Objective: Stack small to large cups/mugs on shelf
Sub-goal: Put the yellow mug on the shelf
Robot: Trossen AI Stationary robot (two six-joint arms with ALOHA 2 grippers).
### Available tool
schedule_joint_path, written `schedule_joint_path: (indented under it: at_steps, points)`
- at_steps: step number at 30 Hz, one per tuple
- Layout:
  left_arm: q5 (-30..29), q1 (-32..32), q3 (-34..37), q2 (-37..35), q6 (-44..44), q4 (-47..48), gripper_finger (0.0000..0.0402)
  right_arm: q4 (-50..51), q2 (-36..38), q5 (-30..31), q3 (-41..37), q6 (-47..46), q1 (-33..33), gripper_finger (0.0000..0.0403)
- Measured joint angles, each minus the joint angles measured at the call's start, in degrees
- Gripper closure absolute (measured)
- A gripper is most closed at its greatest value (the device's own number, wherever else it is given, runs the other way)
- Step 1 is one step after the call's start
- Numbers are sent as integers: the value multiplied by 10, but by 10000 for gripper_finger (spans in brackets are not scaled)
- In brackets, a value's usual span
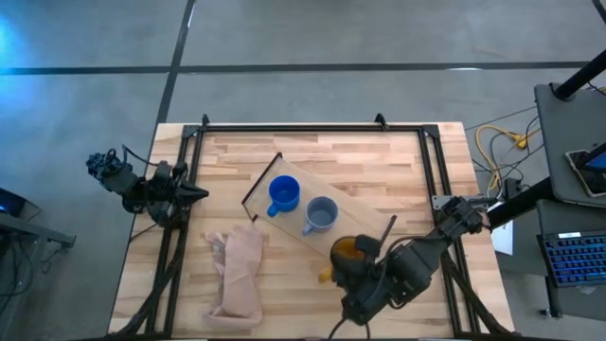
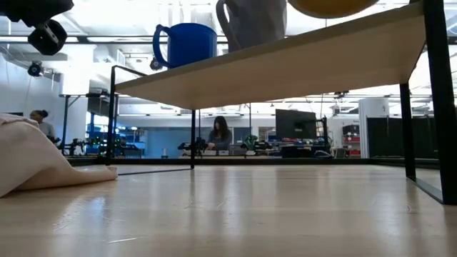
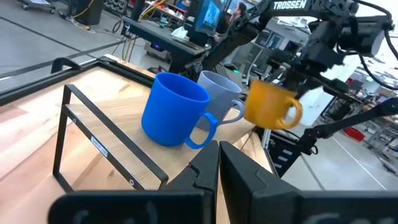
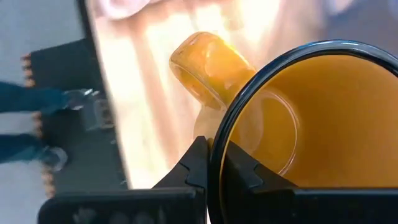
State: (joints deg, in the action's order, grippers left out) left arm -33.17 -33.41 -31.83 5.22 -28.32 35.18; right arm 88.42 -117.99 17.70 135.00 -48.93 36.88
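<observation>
The light-wood shelf stands slantwise mid-table on thin black frames. On it stand a bright blue mug and a grey-blue mug, both upright on their bases. My right gripper is shut on the yellow-orange mug at the shelf's near right end. That mug also shows in the left wrist view, upright beside the grey-blue mug. My left gripper waits shut at the table's left edge, empty. My right gripper pinches the yellow-orange mug's rim, one finger inside the mug and one outside, beside the handle. The fingers come from above, slanting down from the table's near right. The mug stays upright; whether its base touches the shelf I cannot tell.
A pale pink-beige cloth lies crumpled on the table, near left of the shelf. A black metal frame runs along the table's far and side edges. A person sits in the room beyond.
</observation>
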Motion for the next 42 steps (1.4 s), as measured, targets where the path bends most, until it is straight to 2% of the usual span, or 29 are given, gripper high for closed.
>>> schedule_joint_path:
  at_steps: [5,16,23,30,35,42]
  points:
    - [-4,0,0,1,-11,0,402,9,7,43,0,21,-4,390]
    - [-7,0,0,21,-13,2,402,14,8,43,-15,90,-8,390]
    - [-7,0,0,36,-14,1,402,15,9,42,-76,63,-13,390]
    - [-7,0,0,38,-14,-1,402,15,56,47,-98,22,-13,390]
    - [-7,0,0,38,-14,-1,402,16,99,61,-132,25,-13,390]
    - [-7,0,0,37,-14,0,402,16,111,29,-176,53,-12,385]
